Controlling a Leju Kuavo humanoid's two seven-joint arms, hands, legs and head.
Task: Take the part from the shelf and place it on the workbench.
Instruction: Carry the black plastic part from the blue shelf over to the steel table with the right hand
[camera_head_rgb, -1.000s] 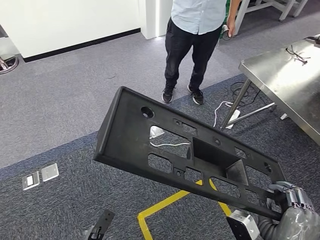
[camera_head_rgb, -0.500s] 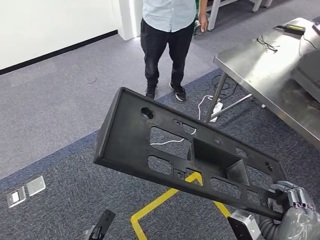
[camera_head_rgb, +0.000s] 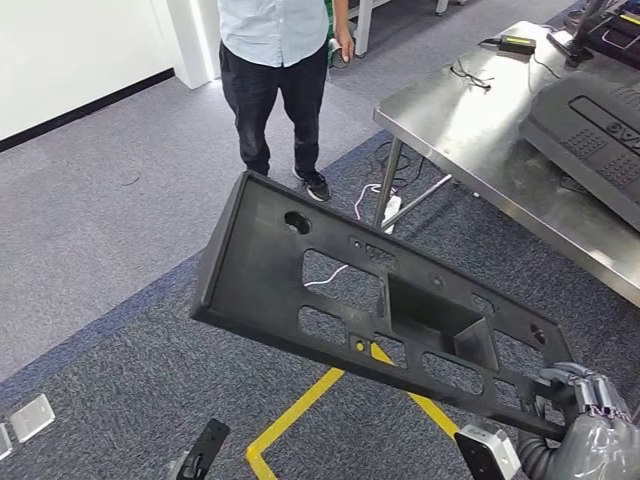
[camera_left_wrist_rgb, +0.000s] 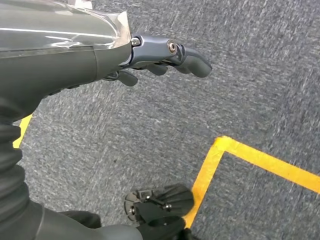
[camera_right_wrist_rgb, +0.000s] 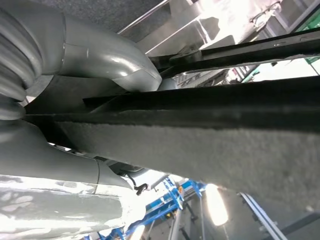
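Overhead, the long black part (camera_head_rgb: 362, 300) hangs tilted above the floor, its far end raised toward ten o'clock and its near end dropping toward four o'clock, where the right hand (camera_head_rgb: 585, 410) grips its edge with fingers curled over the rim. From the right wrist camera the same part (camera_right_wrist_rgb: 211, 125) crosses the frame as a dark slab pinched between the grey thumb and the hand's body. Its face is pierced by rectangular openings, a round hole near the far end and a deep pocket near the middle; carpet and a white cable (camera_head_rgb: 332, 278) show through the openings.

At two o'clock stands the workbench (camera_head_rgb: 483, 150), a steel table, well apart from the part. On it lie another black moulded panel (camera_head_rgb: 596, 140) at its right side, a small dark device (camera_head_rgb: 517, 44) and thin black wires (camera_head_rgb: 472, 75). A white power strip (camera_head_rgb: 390, 212) lies on the floor beside the bench's leg.

At twelve o'clock a person (camera_head_rgb: 275, 80) in a pale shirt and black trousers stands on the grey carpet, one hand holding a small object. Yellow tape (camera_head_rgb: 302, 412) marks a corner on the carpet below the part, and floor socket plates (camera_head_rgb: 30, 418) sit at eight o'clock.

The left hand (camera_left_wrist_rgb: 166, 52) hangs over the carpet holding nothing, fingers loosely curled and close together.
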